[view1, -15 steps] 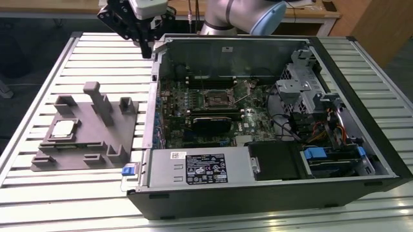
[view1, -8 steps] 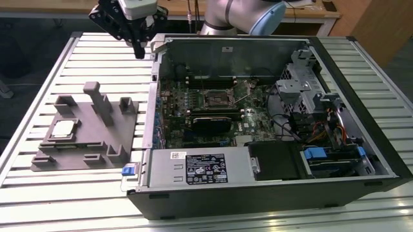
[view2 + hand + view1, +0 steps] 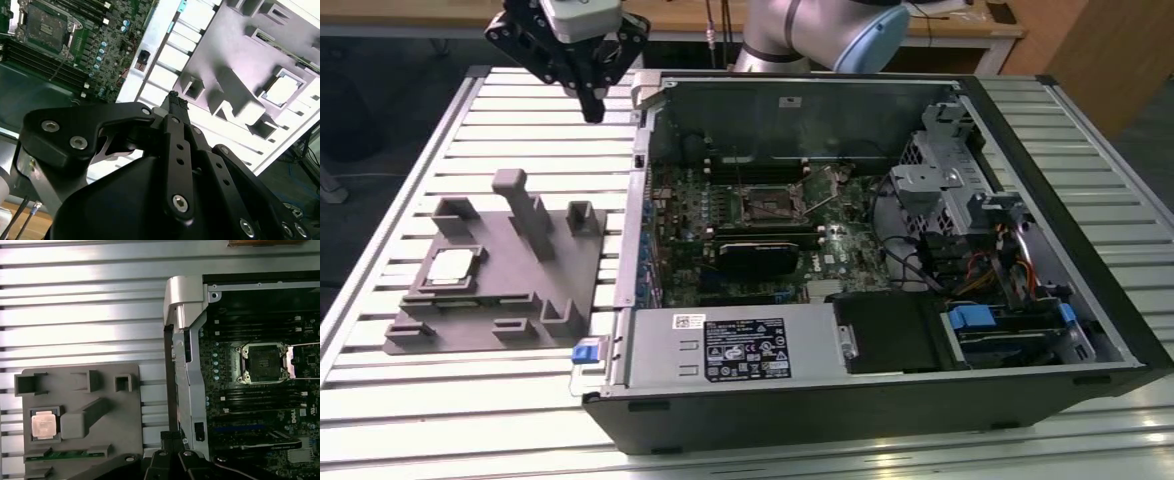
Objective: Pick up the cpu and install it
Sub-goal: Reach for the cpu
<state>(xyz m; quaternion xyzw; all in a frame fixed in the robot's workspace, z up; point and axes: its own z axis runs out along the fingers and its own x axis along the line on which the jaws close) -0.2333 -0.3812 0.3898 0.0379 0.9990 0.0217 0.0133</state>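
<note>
A: While going through the exterior view from the biggest thing down, what first?

B: A slatted metal table [image 3: 454, 420], carrying all the rest. Next in size, a black computer case [image 3: 854, 410], laid on its side toward the exterior view's right, with the inside open to see.

A: And inside of it?

B: A green motherboard [image 3: 720, 210], flat on the bottom of the case. Along the near edge, a power supply box [image 3: 734, 345] with a white label on top. Near the middle of the board, a thin black card upright in a slot.

A: Outside the case?

B: On the exterior view's left, just beside the case, a gray plastic fixture [image 3: 494, 290], lying flat on the table, with upright posts and several pockets.

A: About the robot?

B: Reaching in from the far side, the arm [image 3: 814, 30]. At its end, the gripper [image 3: 594, 105], hanging above the table by the far corner of the case, well apart from the fixture. Closed, with fingers pressed tip to tip and nothing between them, as seen also in the second wrist view [image 3: 174, 102].

A: Now the small things?

B: On the motherboard, the socket [image 3: 264, 362], dark inside a metal frame. Smallest, the cpu [image 3: 451, 266]: seated in a square pocket of the fixture, silvery top upward, clear in both wrist views [image 3: 42, 423] [image 3: 281, 90]. Not touched by the gripper.
</note>
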